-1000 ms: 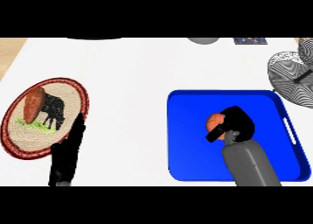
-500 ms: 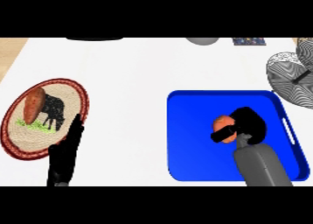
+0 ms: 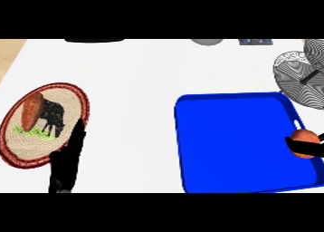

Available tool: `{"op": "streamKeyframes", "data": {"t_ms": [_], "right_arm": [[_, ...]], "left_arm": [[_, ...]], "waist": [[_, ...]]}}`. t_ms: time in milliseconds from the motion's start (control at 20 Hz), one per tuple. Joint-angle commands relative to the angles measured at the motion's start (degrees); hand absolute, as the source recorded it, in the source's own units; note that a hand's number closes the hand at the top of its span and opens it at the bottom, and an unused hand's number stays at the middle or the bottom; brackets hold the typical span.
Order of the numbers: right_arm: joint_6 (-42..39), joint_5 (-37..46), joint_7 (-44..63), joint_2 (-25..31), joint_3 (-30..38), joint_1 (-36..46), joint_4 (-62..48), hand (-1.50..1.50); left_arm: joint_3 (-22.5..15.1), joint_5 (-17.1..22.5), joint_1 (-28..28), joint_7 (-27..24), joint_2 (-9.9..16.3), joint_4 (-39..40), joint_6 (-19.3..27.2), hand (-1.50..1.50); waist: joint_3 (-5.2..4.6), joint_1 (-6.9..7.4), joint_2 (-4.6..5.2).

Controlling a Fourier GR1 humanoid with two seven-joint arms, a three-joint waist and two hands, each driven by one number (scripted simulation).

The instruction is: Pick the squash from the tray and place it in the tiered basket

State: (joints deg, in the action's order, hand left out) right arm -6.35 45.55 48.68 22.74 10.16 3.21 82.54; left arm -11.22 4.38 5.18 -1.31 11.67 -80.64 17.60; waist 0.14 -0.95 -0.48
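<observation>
The right hand (image 3: 313, 146) has its fingers curled round the orange squash (image 3: 303, 137), gripping it at the right rim of the blue tray (image 3: 238, 140). By my judgement the pick is done and the carry is in hand; the next move calls for taking the squash up and right of the tray to the patterned tiered basket (image 3: 305, 79). The left hand (image 3: 68, 161) rests with straight fingers well left of the tray, holding nothing, at the edge of a woven plate (image 3: 74, 97).
</observation>
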Motion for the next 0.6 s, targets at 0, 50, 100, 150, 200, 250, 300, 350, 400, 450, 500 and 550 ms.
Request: {"op": "streamKeyframes", "data": {"t_ms": [0, 50, 100, 150, 200, 250, 300, 350, 400, 450, 500, 550], "right_arm": [[-0.77, -2.96, 1.44, 2.79, 5.29, -3.44, 10.09, 1.50], [2.29, -5.41, 0.89, 2.09, 8.62, -2.09, 11.66, 1.50], [4.35, -3.72, 3.54, 0.46, 8.01, -0.59, 13.79, 1.50], [3.73, -3.80, 4.89, 0.87, 8.69, -2.22, 17.98, 1.50], [3.83, -4.75, 4.98, 1.63, 10.57, -3.84, 22.09, 1.50], [5.41, -2.39, 8.23, 0.39, 9.50, -0.44, 22.92, 1.50], [5.40, -2.97, 9.60, 0.23, 10.64, -0.79, 26.80, 1.50], [5.30, -4.22, 9.19, 1.86, 13.15, -0.15, 29.09, 1.50], [2.96, -4.22, 12.15, 4.31, 14.14, 2.49, 33.46, 1.50], [1.50, -2.35, 14.23, 4.62, 12.81, 2.20, 37.06, 1.50], [0.06, -2.49, 11.39, 8.09, 15.35, 1.08, 35.83, 1.50], [-2.67, -3.49, 13.20, 10.18, 16.60, 1.86, 39.48, 1.50]], "left_arm": [[0.46, -0.54, -0.99, 1.32, -0.37, 2.49, 0.06, 0.00], [-0.17, 0.06, 2.92, 0.88, 0.05, -1.09, -0.04, 0.00], [0.06, 0.05, 2.02, 2.67, 0.51, -2.33, 0.05, 0.00], [-0.73, -1.24, -0.54, 1.80, -1.33, 1.65, 0.91, 0.00], [0.38, -0.44, 1.07, 1.87, -0.16, 0.23, 0.59, 0.00], [0.69, -0.29, 2.04, 0.65, 0.73, -0.02, -0.36, 0.00], [2.61, 0.87, -1.33, 3.44, 2.42, -0.05, -1.43, 0.00], [1.47, 0.66, 0.71, 2.86, 1.09, -0.78, -0.79, 0.00], [0.49, -0.06, 3.22, 1.38, 0.72, -1.10, -0.39, 0.00], [-0.06, -0.61, 1.94, 0.42, -0.70, 0.75, 0.02, 0.00], [0.81, 0.14, 1.84, 1.69, 1.16, -1.29, -1.53, 0.00], [0.98, 0.01, -0.14, 2.27, 0.20, 1.13, -0.98, 0.00]], "waist": [[-0.19, -0.14, 0.25], [-0.18, -0.41, -0.08], [-0.17, 0.01, 0.00], [-0.24, -0.87, 0.08], [-0.25, -1.17, -0.14], [-0.24, 0.05, 0.08], [-0.25, -0.64, 0.00], [-0.25, -0.61, -0.10], [-0.37, -0.59, -0.42], [-0.36, -0.50, -0.09], [-0.23, 0.10, 0.13], [-0.28, -0.51, 0.09]]}}
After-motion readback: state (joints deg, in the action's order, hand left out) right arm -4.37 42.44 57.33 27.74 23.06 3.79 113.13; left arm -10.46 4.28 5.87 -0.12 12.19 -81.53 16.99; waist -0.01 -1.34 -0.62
